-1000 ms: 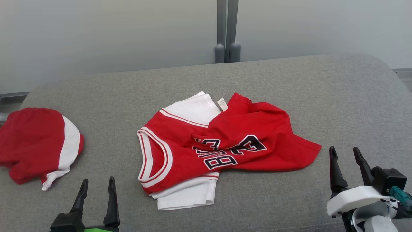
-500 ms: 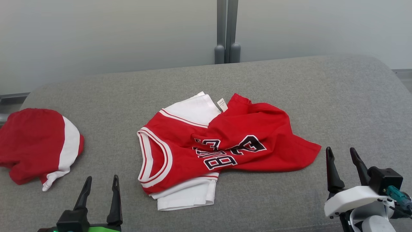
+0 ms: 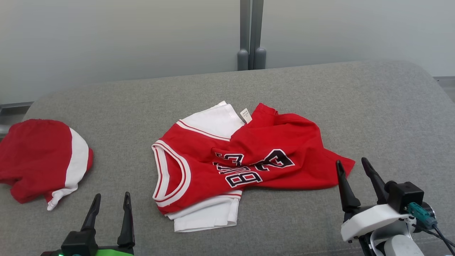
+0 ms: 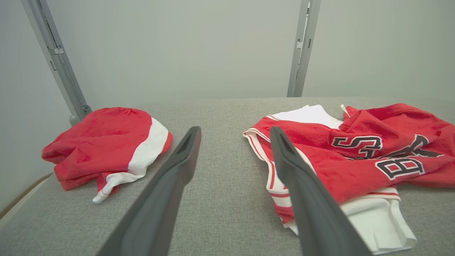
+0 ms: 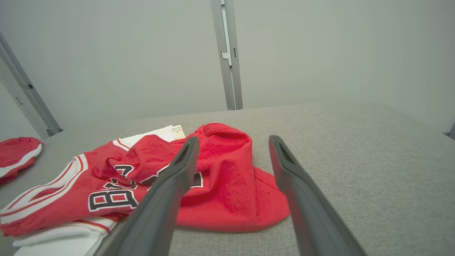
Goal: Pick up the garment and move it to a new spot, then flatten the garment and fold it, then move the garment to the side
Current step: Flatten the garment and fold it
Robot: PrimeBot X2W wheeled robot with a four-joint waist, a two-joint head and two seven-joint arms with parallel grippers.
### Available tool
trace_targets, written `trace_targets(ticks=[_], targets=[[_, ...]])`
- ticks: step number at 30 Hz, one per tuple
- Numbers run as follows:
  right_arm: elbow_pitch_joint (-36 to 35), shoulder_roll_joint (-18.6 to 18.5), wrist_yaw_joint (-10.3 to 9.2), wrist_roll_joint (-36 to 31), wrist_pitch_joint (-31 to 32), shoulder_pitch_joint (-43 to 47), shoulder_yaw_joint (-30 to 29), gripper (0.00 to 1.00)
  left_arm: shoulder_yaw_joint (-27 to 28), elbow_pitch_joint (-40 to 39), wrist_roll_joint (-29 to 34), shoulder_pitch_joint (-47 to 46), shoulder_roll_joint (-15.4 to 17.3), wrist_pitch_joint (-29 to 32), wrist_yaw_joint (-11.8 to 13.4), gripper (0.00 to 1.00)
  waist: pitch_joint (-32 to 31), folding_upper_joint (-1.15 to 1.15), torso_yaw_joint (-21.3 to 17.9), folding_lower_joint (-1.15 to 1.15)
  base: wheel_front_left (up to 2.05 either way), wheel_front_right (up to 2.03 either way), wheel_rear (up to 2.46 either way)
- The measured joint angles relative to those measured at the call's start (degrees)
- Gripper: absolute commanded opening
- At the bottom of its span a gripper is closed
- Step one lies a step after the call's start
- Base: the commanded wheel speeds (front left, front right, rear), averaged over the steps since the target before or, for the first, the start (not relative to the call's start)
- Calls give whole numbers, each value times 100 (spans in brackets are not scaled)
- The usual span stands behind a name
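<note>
Left gripper [image 3: 111,195] spread wide, empty, over the cushion [image 3: 320,99] front edge; right gripper [image 3: 351,161] also spread, empty, tips just beside the jersey [image 3: 249,156] right hem corner. Jersey lies crumpled mid-cushion; red bundle [image 3: 39,160] sits well apart at far left.

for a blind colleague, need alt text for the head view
A crumpled red jersey with white trim and black lettering lies centred on a grey padded surface, with another red and white garment bunched at far left. Both open and empty, the left gripper sits at lower left and the right gripper near the jersey's right corner.
</note>
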Motion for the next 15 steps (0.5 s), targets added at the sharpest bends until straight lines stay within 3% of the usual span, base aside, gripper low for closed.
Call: trace_targets(ticks=[15], targets=[[-337, -336, 0, 375, -105, 122, 485, 100, 36, -48, -35, 1, -24, -1, 2, 100, 9, 0, 9, 0, 0, 0, 0]])
